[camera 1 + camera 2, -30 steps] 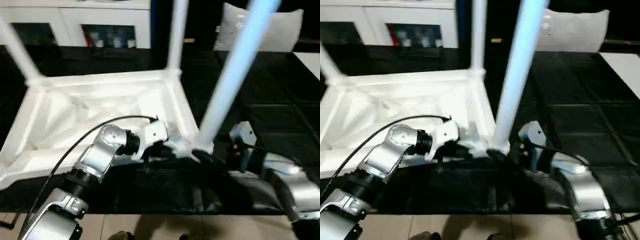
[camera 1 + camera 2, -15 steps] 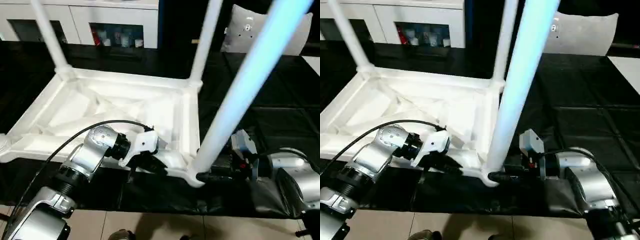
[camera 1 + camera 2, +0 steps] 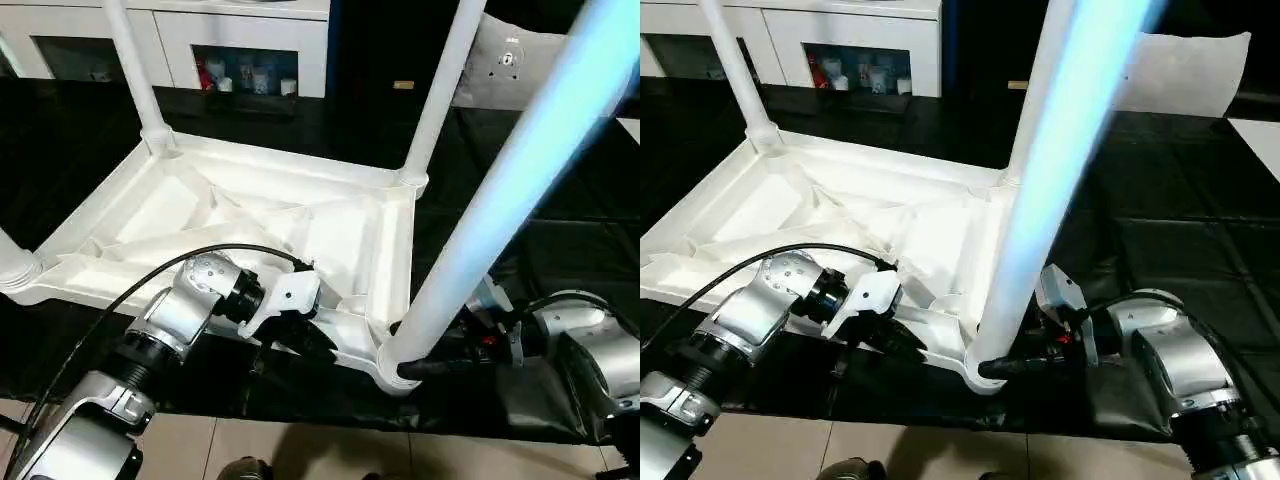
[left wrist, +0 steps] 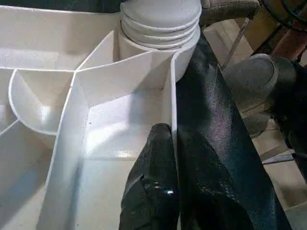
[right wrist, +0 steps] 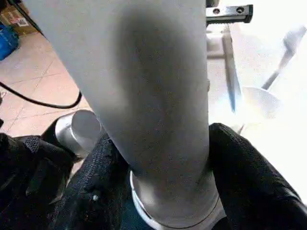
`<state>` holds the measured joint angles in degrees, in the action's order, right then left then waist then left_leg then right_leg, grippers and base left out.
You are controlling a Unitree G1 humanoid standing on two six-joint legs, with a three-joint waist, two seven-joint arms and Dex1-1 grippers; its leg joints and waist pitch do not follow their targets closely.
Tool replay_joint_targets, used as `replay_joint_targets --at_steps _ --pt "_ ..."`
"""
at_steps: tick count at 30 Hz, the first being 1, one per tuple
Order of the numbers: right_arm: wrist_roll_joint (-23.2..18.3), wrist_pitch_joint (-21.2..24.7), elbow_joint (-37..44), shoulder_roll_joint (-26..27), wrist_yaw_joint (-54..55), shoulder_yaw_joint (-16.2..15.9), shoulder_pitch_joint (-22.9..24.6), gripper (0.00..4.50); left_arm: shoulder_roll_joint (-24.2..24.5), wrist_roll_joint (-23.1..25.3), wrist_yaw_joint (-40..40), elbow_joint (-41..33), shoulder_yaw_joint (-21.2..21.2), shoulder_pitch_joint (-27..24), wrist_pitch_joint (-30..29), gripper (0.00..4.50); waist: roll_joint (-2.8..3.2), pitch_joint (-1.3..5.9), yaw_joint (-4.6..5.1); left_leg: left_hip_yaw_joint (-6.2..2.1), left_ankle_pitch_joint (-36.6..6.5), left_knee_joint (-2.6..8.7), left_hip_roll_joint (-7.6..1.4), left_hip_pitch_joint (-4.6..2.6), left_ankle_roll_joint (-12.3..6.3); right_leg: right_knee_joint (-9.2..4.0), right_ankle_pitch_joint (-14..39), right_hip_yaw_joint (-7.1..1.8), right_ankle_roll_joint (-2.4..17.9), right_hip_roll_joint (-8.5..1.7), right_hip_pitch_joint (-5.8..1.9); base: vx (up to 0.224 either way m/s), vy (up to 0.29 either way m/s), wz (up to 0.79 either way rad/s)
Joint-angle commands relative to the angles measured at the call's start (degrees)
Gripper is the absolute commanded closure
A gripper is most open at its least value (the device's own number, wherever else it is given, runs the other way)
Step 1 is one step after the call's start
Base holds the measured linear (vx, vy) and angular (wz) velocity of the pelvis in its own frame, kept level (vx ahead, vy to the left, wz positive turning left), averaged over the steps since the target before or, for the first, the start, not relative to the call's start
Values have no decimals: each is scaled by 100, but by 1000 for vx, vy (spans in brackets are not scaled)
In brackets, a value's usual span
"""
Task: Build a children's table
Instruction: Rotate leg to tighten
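Note:
The children's table (image 3: 250, 215) lies upside down on the black-covered surface, ribbed underside up, with legs standing in its corner sockets. The nearest leg (image 3: 500, 200) rises from the front right socket (image 3: 390, 360). My right gripper (image 3: 425, 368) reaches in at that leg's base, and in the right wrist view its fingers (image 5: 103, 184) press against both sides of the leg (image 5: 153, 96). My left gripper (image 3: 310, 335) is shut on the thin rim wall (image 4: 172, 100) of the tabletop, just beside the same corner socket (image 4: 160, 21).
A white cabinet with shelves (image 3: 240, 30) stands along the back. A white cushion-like shape (image 3: 520, 70) sits at the back right. The black cover (image 3: 560, 240) ends at the front edge just below my grippers, with tiled floor (image 3: 300, 450) beyond.
The table has shifted. My right gripper's fingers have closed in on the base of the nearest leg. The left gripper keeps its hold on the rim.

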<state>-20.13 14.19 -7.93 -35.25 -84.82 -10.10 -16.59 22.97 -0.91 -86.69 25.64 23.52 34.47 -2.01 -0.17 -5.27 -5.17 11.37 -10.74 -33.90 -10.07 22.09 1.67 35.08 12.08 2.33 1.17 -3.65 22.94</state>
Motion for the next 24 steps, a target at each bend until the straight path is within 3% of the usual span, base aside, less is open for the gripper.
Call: replay_joint_targets --at_steps 1,7,11,15,18,20,24 --pt "-49 59 20 -94 -227 -137 7 229 -34 -4 -91 85 106 89 64 450 -78 353 39 -133 -526 363 -392 -140 -684 -363 423 -260 1515 -497 -251 0 0 0" --pt "-137 145 233 -40 -215 -161 162 240 -95 -87 58 86 -5 34 -8 450 -77 365 35 -132 -516 358 -388 -136 -675 -358 401 -263 1509 -496 -263 0 0 0" --pt "-378 567 621 93 115 -123 429 241 -288 -174 493 6 -185 -11 -284 450 -70 366 18 -131 -409 357 -395 -137 -736 -347 225 -263 1519 -487 -261 0 0 0" --pt "-435 1160 881 562 1103 -47 602 241 -628 -173 1210 -85 -367 -40 -742 450 -57 329 36 -143 -744 391 -387 -143 -570 -434 941 -265 1405 -509 -236 0 0 0" --pt "-250 1300 827 1062 1954 42 599 241 -900 -177 1682 -135 -471 -43 -996 450 -68 299 105 -164 -1084 418 -348 -159 -291 -539 1904 -272 1160 -531 -214 0 0 0" --pt "42 1396 630 1635 2867 134 522 241 -1174 -72 2190 -127 -523 13 -1227 450 -76 302 215 -210 -1223 465 -333 -126 -113 -565 2300 -249 951 -521 -225 0 0 0" --pt "205 1439 412 2056 3525 200 403 241 -1432 39 2707 -73 -606 106 -1499 450 -69 270 360 -222 -1517 481 -321 -153 -47 -609 2567 -257 898 -514 -191 0 0 0"
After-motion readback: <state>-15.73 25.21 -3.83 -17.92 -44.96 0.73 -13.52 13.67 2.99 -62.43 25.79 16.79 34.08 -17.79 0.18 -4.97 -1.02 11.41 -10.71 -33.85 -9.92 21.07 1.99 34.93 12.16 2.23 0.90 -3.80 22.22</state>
